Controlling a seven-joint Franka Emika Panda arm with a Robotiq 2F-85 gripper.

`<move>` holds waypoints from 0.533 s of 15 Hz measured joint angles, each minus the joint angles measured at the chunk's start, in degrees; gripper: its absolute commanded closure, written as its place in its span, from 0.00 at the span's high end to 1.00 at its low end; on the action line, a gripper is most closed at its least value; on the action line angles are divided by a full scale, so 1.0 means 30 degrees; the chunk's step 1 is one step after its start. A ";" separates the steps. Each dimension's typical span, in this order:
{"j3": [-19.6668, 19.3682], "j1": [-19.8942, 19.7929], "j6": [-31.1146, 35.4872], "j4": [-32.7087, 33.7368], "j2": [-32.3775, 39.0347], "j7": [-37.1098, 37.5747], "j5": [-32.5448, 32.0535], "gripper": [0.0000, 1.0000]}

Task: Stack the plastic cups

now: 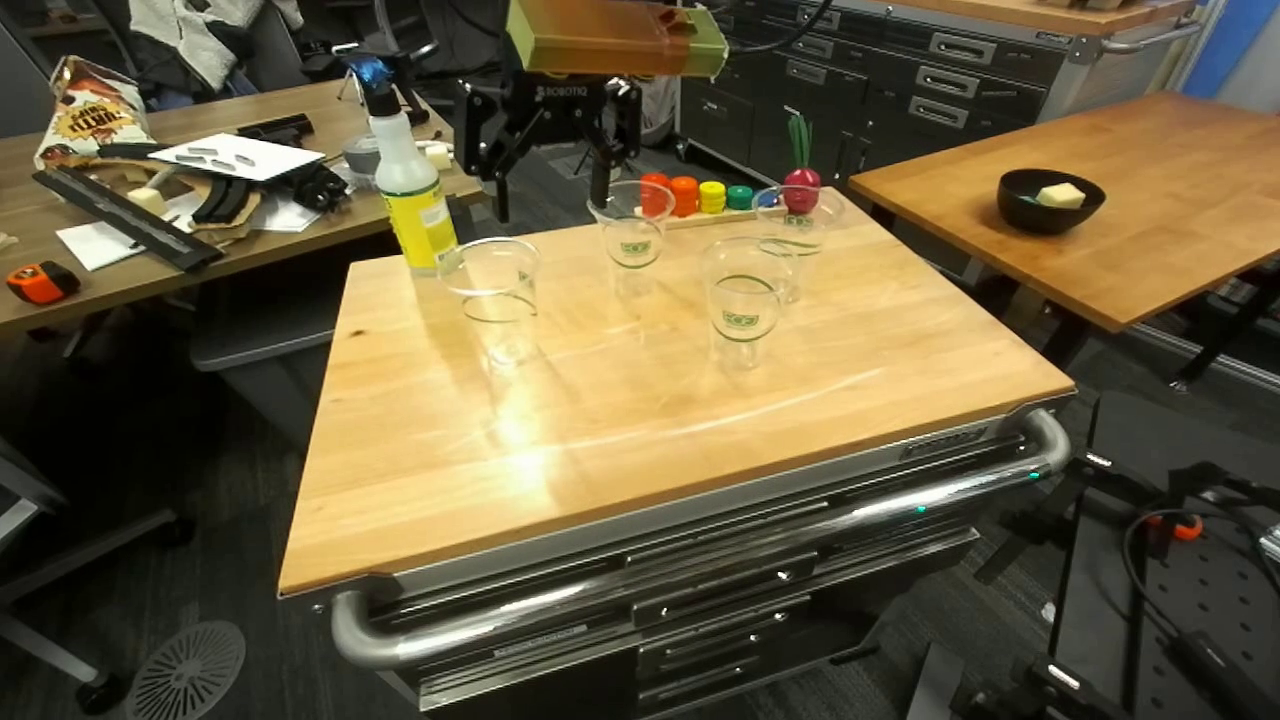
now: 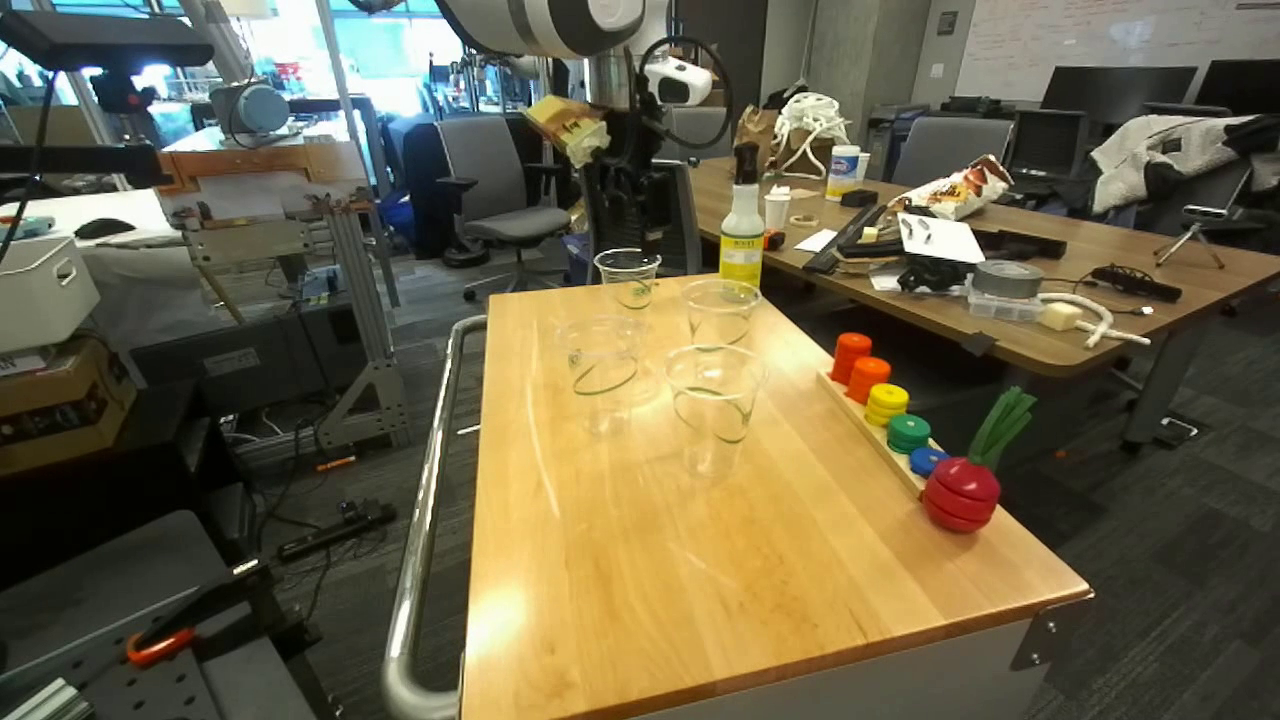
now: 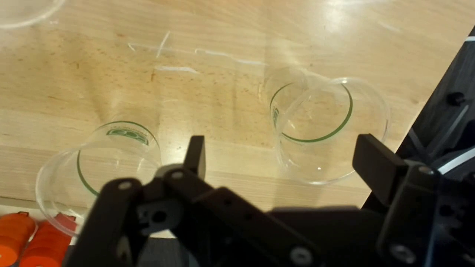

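Observation:
Several clear plastic cups with a green ring stand upright and apart on the wooden cart top (image 1: 650, 400). In an exterior view they are a left cup (image 1: 502, 312), a back cup (image 1: 634, 247), a front cup (image 1: 742, 315) and a back-right cup (image 1: 797, 232). The left cup is farthest away in an exterior view (image 2: 630, 288). My gripper (image 1: 551, 198) is open and empty above the far end of the cart. In the wrist view the gripper (image 3: 284, 157) has the left cup (image 3: 315, 122) below and between its fingers; the back cup (image 3: 118, 159) is at lower left.
A spray bottle with yellow liquid (image 1: 422, 225) stands at the cart's back-left edge. A row of coloured blocks (image 2: 887, 403) and a red toy radish (image 2: 961, 495) line the back edge. A cluttered table (image 2: 1060, 330) stands close by. A metal handle (image 1: 720, 560) runs along the front.

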 measured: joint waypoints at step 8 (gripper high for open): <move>-0.0298 0.0602 -0.1015 0.1509 0.1782 0.0620 -0.0086 0.74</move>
